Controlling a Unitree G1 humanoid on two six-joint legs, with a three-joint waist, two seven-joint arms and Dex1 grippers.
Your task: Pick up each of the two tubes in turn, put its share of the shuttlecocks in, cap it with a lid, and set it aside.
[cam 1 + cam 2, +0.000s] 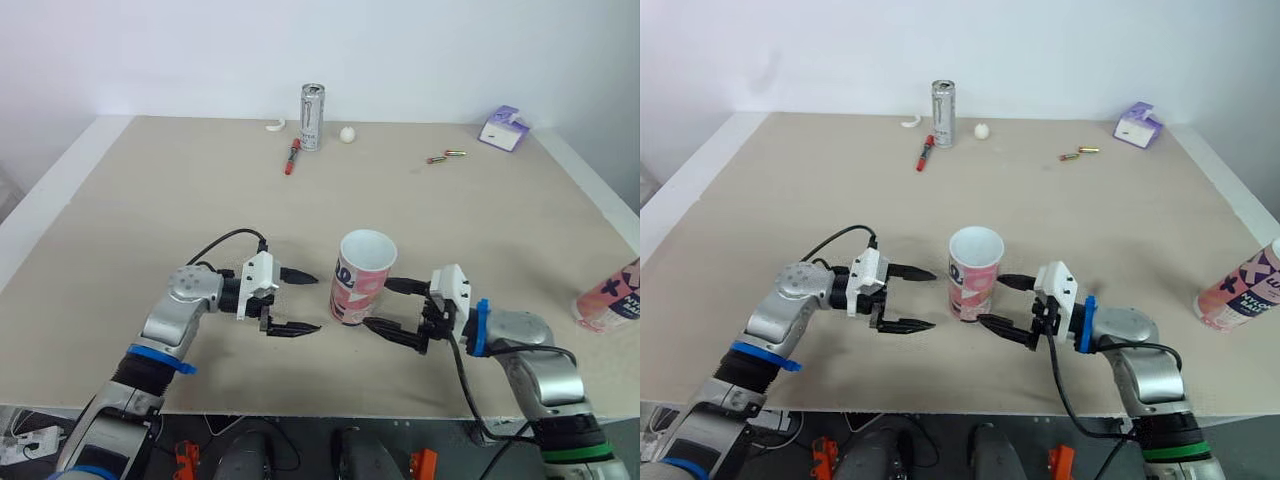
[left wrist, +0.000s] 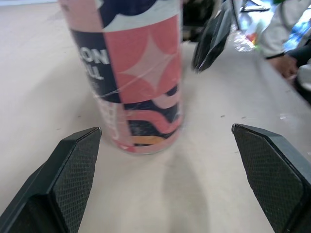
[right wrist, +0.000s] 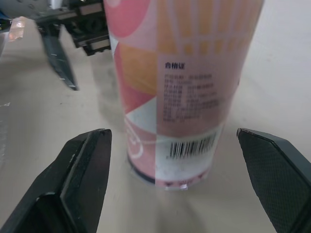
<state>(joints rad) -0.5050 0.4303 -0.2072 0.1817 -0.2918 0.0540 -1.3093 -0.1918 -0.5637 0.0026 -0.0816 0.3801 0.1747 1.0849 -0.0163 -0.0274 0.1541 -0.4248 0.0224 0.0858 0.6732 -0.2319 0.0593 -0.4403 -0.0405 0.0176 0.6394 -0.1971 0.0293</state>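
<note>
tube (image 1: 362, 285) upright, mouth open, mid bench (image 1: 150, 220) | left jaws apart just beside it | right jaws apart at its other side, seemingly lining up a grasp | second tube (image 1: 610, 298) well apart, right edge

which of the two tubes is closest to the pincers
The upright, open-topped tube at the table's middle, standing between the open left pincer and right pincer. The other tube is off at the table's right edge.
</note>
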